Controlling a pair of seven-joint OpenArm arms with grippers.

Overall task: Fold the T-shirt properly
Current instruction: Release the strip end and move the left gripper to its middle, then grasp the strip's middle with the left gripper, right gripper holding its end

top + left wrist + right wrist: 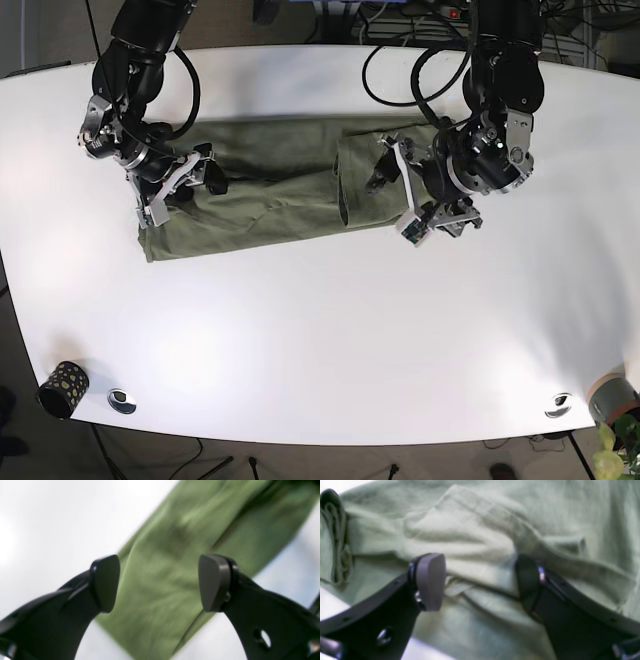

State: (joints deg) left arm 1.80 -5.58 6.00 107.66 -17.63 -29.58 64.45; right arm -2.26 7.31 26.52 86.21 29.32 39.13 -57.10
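Base view: the green shirt [270, 190] lies as a long band across the far half of the white table [330, 340], its right end folded over. The left gripper [400, 195] hangs over that right end, jaws apart and empty. The right gripper [180, 185] sits at the left end, jaws apart, straddling a raised fold.

Green T-shirt [270, 195] on white table [330, 330]

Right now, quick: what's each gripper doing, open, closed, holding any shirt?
Left gripper: open, holding nothing, over the folded olive-green cotton T-shirt.
Right gripper: open, jaws straddling a bunched fold of the shirt, not clamped on it.
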